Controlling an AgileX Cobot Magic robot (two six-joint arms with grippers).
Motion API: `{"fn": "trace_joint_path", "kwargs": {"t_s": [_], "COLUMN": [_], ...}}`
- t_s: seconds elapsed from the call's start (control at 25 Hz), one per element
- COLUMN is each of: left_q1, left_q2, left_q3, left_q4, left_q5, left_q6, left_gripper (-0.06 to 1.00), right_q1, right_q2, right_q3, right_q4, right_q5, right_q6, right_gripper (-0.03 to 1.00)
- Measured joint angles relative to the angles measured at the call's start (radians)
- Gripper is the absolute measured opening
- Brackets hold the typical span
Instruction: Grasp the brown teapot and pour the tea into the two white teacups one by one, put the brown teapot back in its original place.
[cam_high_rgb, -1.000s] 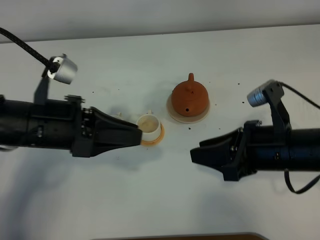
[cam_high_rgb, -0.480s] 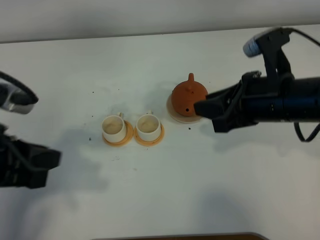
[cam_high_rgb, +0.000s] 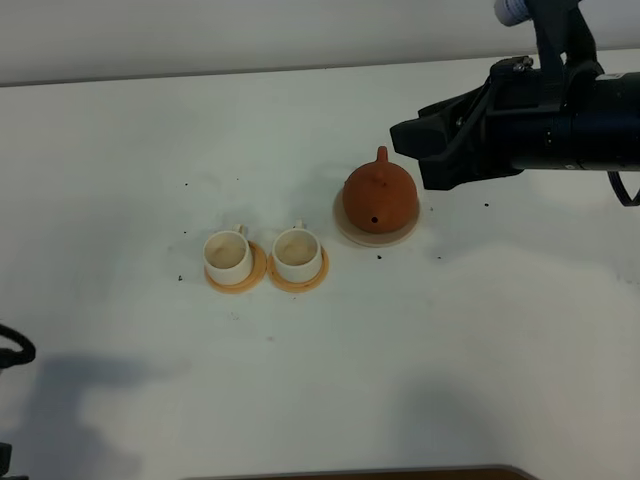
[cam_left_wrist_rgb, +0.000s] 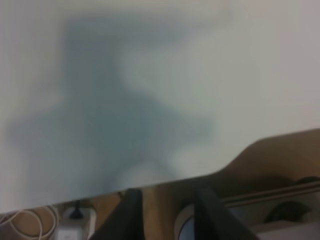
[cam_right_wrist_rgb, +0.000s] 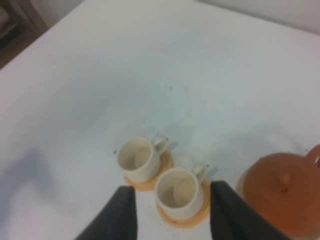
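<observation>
Exterior high view, white table (cam_high_rgb: 450, 330).

- brown teapot (cam_high_rgb: 380, 197): upright, lid on, sits on the pale cream coaster (cam_high_rgb: 349, 231), just right of table centre. A nub sticks out at its 12 o'clock; cannot tell if it is the spout or the handle.
- two white teacups: left cup (cam_high_rgb: 228, 254) and right cup (cam_high_rgb: 297, 253), side by side, close but apart, at about 8 o'clock from the teapot. Each stands upright on its own orange coaster (cam_high_rgb: 236, 287), (cam_high_rgb: 300, 286). Small handles point toward 12 o'clock. The insides look pale; cannot tell if there is tea in them.
- right arm (cam_high_rgb: 560, 130): comes in from 3 o'clock and sits at roughly 1–2 o'clock from the teapot. The right jaws are near the pot, not touching it, tips pointing toward 9 o'clock. In the right wrist view the two dark fingers are spread apart with nothing between them, so the jaws are open and empty. The cups show beyond them and the teapot (cam_right_wrist_rgb: 282, 192) sits off to one side.
- left arm: only a bit of cable (cam_high_rgb: 12, 345) shows at the table's 8 o'clock edge. The left wrist view is blurry, but the left jaws' two fingers are apart with nothing gripped, over the table's edge, well away from the cups and pot.
- Dark specks are scattered on the table around the cups and pot.
</observation>
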Motion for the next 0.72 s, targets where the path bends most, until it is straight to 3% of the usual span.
{"fn": "trace_joint_path", "kwargs": {"t_s": [0.6,0.72], "left_q1": [0.001,0.041], "left_q2": [-0.410,-0.469], "left_q3": [0.015,0.015], "left_q4": [-0.022,-0.023], "left_q5": [0.009,0.009], "left_q6": [0.008,0.008], "left_gripper": [0.29,0.29], "right_q1": [0.000,0.000], "right_q2": [0.000,0.000], "right_q3": [-0.009,-0.009], "right_q4": [-0.006,-0.006], "right_q5": [0.001,0.001], "right_q6": [0.003,0.003], "right_gripper": [0.38,0.38]}}
